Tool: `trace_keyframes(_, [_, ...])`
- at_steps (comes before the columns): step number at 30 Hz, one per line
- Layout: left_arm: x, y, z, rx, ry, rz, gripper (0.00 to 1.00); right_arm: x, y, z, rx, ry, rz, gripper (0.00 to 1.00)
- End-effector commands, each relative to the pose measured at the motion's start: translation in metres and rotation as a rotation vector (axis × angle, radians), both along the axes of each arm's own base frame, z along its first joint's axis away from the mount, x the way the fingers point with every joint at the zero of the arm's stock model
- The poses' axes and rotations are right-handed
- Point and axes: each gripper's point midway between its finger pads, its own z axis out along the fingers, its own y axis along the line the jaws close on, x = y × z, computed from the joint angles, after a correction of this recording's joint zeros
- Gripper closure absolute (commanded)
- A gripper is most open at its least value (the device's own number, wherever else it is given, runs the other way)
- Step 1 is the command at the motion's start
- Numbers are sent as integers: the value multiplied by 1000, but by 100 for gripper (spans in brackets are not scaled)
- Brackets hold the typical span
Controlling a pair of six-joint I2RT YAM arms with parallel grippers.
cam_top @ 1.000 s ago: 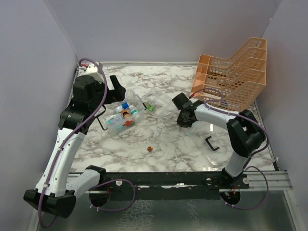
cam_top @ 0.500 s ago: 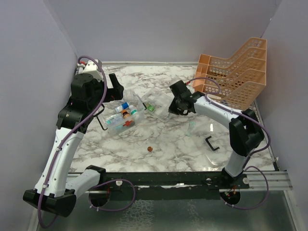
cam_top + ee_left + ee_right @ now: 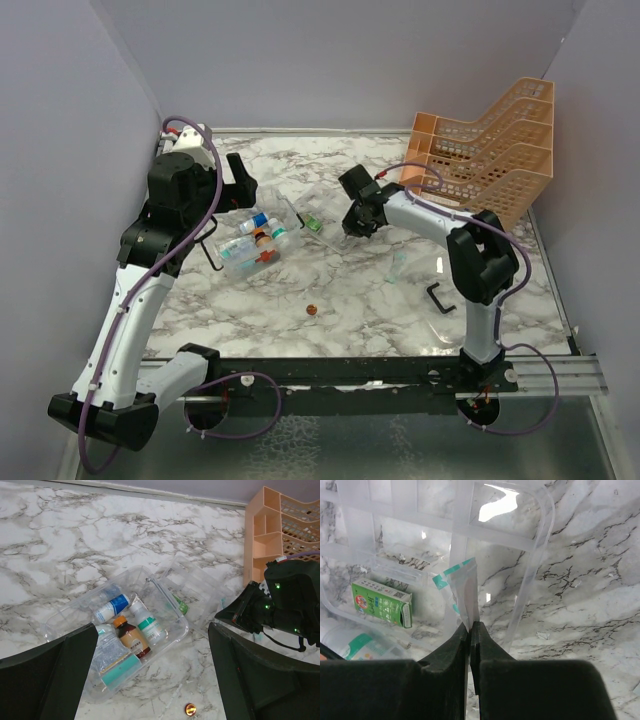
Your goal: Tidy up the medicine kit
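Note:
The medicine kit (image 3: 252, 247) is a clear box on the marble, holding small bottles (image 3: 134, 636) and a sachet (image 3: 111, 661). Its clear lid (image 3: 328, 213) lies open to the right, with a small green carton (image 3: 313, 223) at the hinge. My right gripper (image 3: 352, 222) is shut on a white, teal-edged sachet (image 3: 463, 592) and holds it over the lid's edge (image 3: 530, 575), with the green carton (image 3: 382, 603) to its left. My left gripper (image 3: 150, 680) is open and empty, above the box's near side.
The orange mesh tiered rack (image 3: 485, 160) stands at the back right. A loose black U-shaped piece (image 3: 440, 298) and a small clear packet (image 3: 400, 265) lie right of centre. A small red-orange cap (image 3: 311, 309) lies in front of the kit.
My right gripper has moved left and back with the sachet, from the table's middle to the open lid. The left arm has barely moved.

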Motion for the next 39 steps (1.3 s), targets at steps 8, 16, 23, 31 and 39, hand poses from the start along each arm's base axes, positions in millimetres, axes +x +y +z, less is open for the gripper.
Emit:
trace_keyframes(8, [2, 2, 0, 7, -6, 11, 4, 9, -11, -1, -78, 22, -75, 80])
trace_keyframes(16, [3, 2, -1, 11, -4, 11, 4, 11, -8, 12, -64, -10, -35, 75])
trace_keyframes(23, [3, 1, -1, 13, -7, 5, 4, 16, -16, 39, -94, -108, 47, 75])
trace_keyframes(31, [3, -2, -1, 7, -3, -9, 4, 0, -51, 49, -173, -158, 86, 76])
trace_keyframes(39, [4, -3, 0, 5, -11, -16, 4, -36, -116, 40, -327, -143, 18, 67])
